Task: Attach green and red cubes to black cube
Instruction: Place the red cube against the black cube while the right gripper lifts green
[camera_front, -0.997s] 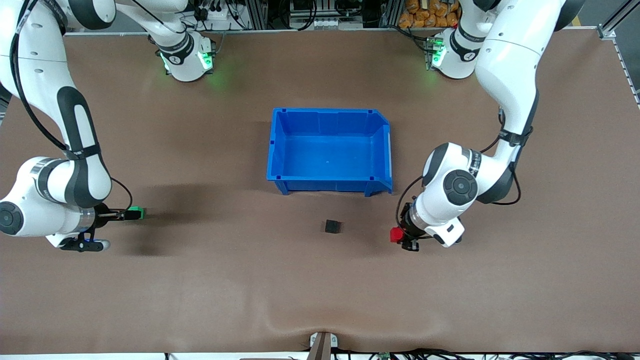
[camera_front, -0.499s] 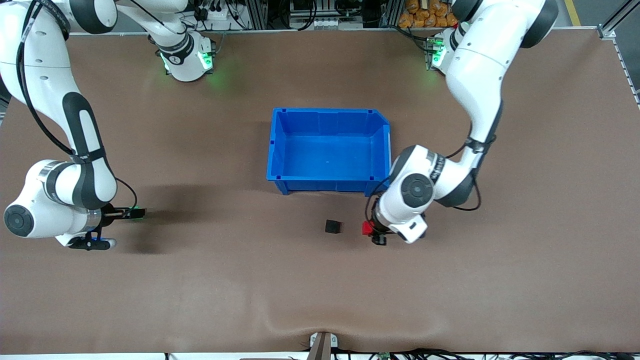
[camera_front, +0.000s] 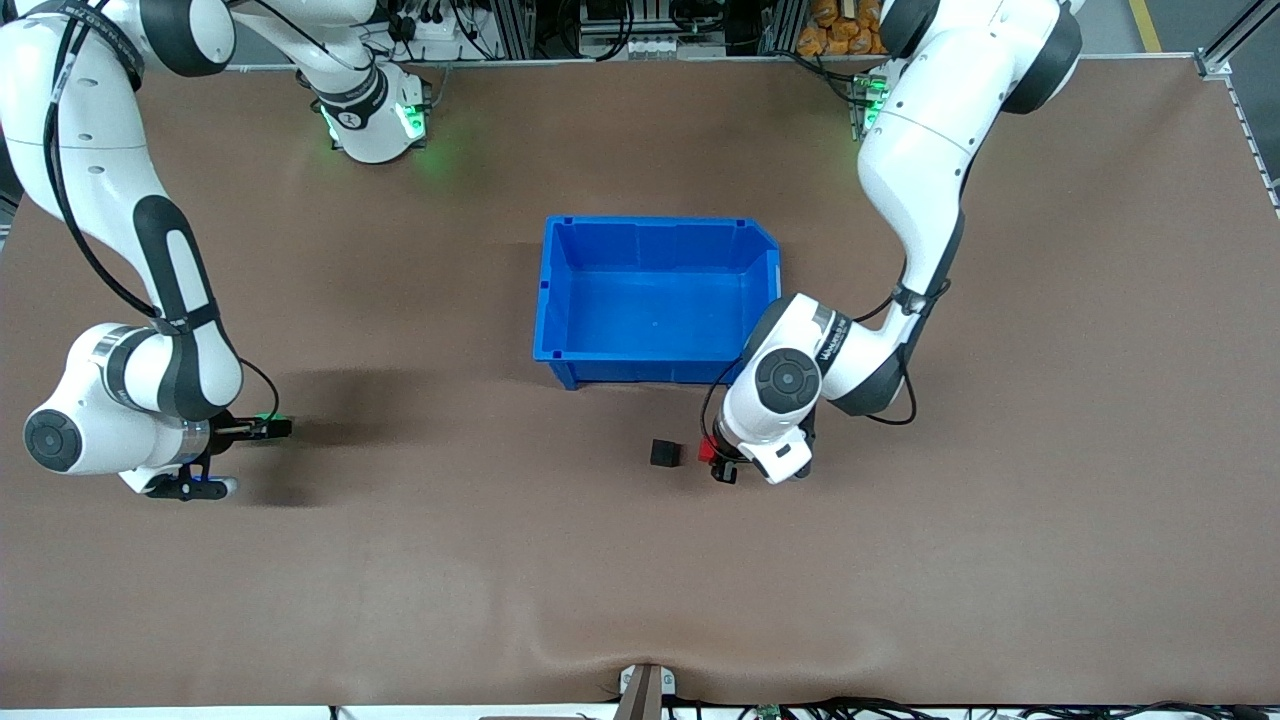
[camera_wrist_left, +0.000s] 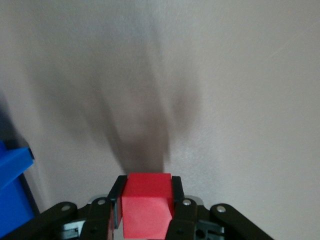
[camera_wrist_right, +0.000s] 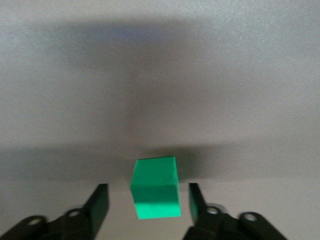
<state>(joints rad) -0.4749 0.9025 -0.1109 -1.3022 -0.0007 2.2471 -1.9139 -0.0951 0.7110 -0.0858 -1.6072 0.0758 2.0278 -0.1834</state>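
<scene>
The black cube (camera_front: 665, 453) sits on the table, nearer the front camera than the blue bin. My left gripper (camera_front: 712, 458) is low beside it, toward the left arm's end, shut on the red cube (camera_front: 705, 447). A small gap shows between the red and black cubes. In the left wrist view the red cube (camera_wrist_left: 147, 202) is clamped between both fingers (camera_wrist_left: 176, 192). My right gripper (camera_front: 266, 429) is low at the right arm's end of the table. In the right wrist view it (camera_wrist_right: 147, 194) is open, and the green cube (camera_wrist_right: 155, 187) lies between its fingers with a gap on each side.
The empty blue bin (camera_front: 543, 290) stands mid-table, close to the left arm's elbow; its corner shows in the left wrist view (camera_wrist_left: 12, 197). The brown table top (camera_front: 640, 580) has a raised wrinkle near its front edge.
My left gripper has carried the red cube toward the black cube, from well apart to close beside it. My right arm has shifted only slightly, and less of the green cube shows in the front view.
</scene>
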